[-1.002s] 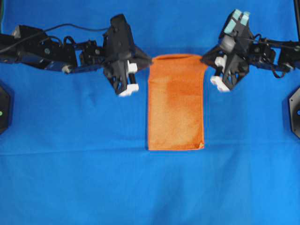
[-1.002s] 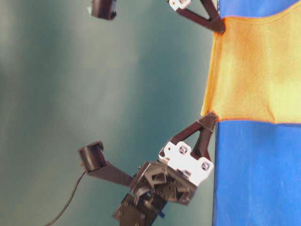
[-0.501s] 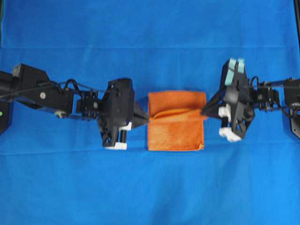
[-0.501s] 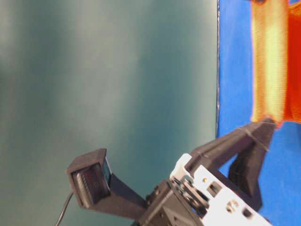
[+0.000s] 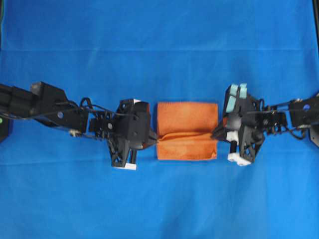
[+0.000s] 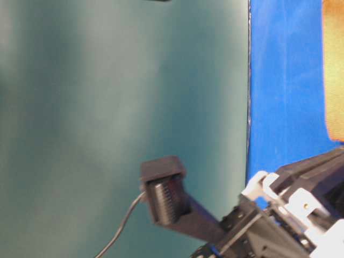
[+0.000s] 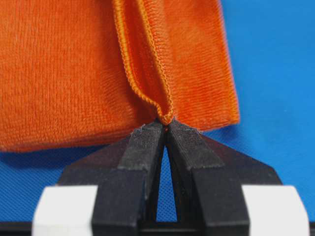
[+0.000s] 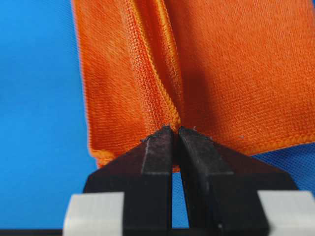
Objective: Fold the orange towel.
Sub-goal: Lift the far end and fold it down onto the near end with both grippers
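Towel: the square bright orange terry-cloth towel with a stitched hem (image 5: 187, 130) lies at the centre of the overhead view, folded into a small, nearly square packet on the blue cloth that covers the table (image 5: 159, 45).
Towel shape: a raised ridge runs across the packet from its 9 o'clock edge to its 3 o'clock edge, a little below the middle; the part above the ridge lies flat.
Left gripper: the black left gripper with white blocks behind its fingers (image 5: 152, 137) is at 9 o'clock of the towel, touching its edge.
Left fingers: in the left wrist view the two black fingertips (image 7: 147, 140) meet at the tip and are clamped on a folded hem corner of the towel (image 7: 98, 69); the hem rises from the tips as a narrow loop.
Right gripper: the black right gripper with pale blue-green pads on top (image 5: 216, 133) is at 3 o'clock of the towel, touching its edge.
Right fingers: in the right wrist view the fingertips (image 8: 160, 142) are pressed together on the towel's hem (image 8: 236, 69), with two stitched edges going up from the pinch.
Table-level view: only a strip of the towel (image 6: 334, 70) shows at 3 o'clock, on the blue cloth (image 6: 285, 80); a black arm with white parts fills the lower corner at 5 o'clock, and its fingers cannot be seen there.
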`<state>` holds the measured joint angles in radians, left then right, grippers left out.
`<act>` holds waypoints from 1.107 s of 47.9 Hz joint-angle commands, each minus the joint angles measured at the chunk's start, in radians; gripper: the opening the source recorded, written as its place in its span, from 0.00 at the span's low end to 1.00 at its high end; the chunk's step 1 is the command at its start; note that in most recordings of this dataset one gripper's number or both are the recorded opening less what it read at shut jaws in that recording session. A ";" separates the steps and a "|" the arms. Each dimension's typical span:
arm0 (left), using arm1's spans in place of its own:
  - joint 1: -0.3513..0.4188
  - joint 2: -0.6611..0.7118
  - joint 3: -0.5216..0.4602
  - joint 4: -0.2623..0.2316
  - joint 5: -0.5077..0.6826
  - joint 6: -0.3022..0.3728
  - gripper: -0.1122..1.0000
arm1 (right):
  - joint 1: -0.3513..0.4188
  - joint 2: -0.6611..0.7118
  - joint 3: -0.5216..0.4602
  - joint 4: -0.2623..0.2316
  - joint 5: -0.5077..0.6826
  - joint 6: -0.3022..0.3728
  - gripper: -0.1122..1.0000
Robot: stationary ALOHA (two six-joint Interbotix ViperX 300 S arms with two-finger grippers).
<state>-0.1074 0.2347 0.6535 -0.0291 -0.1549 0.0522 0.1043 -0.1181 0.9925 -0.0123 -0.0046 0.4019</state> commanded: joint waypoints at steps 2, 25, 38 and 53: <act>-0.002 0.003 -0.017 0.000 -0.014 0.005 0.13 | 0.005 0.012 -0.021 0.000 -0.006 0.002 0.14; -0.012 -0.020 -0.015 0.000 -0.026 0.006 0.65 | 0.067 0.020 -0.074 0.005 -0.017 0.009 0.49; -0.040 -0.176 0.005 0.000 0.035 0.014 0.63 | 0.098 -0.055 -0.118 0.002 0.091 0.006 0.62; -0.052 -0.457 0.121 0.000 0.087 0.015 0.63 | 0.097 -0.337 -0.067 -0.069 0.160 -0.003 0.63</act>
<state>-0.1580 -0.1473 0.7563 -0.0291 -0.0614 0.0660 0.1994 -0.3620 0.9189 -0.0583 0.1534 0.4004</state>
